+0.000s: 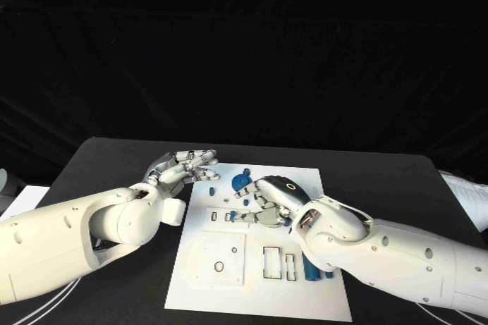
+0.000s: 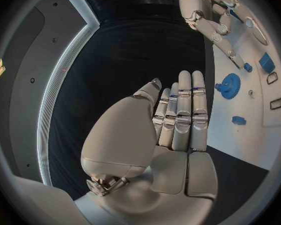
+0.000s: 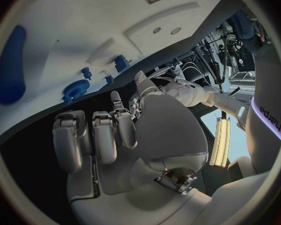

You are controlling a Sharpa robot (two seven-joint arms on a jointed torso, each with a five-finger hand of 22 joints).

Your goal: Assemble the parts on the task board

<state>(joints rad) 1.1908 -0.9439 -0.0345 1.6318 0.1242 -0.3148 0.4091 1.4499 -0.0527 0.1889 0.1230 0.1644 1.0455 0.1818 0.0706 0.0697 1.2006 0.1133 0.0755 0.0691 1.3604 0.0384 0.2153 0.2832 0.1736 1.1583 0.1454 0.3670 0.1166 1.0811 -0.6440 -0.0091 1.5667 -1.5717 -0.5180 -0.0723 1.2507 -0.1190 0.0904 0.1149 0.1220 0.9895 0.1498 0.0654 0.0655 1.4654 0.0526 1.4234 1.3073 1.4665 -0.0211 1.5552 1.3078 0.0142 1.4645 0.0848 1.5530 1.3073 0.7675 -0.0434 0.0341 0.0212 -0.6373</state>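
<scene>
White task board point(image 1: 234, 268) lies mid black tabletop point(image 1: 112, 163). Blue gear point(image 1: 241, 180) sits near its far edge, small blue parts beside it, long blue part point(image 1: 309, 268) near right edge. Right hand point(image 1: 266, 201) hovers over board center, fingers curled, grip unclear. Left hand point(image 1: 183, 168) at board's far-left corner, fingers straight together, empty.

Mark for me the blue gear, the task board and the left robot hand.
blue gear point(image 2: 230, 86), left wrist view, on its toothed disc.
task board point(image 1: 218, 286), head view, on a bare near part.
left robot hand point(image 1: 183, 167), head view, on its middle.
</scene>
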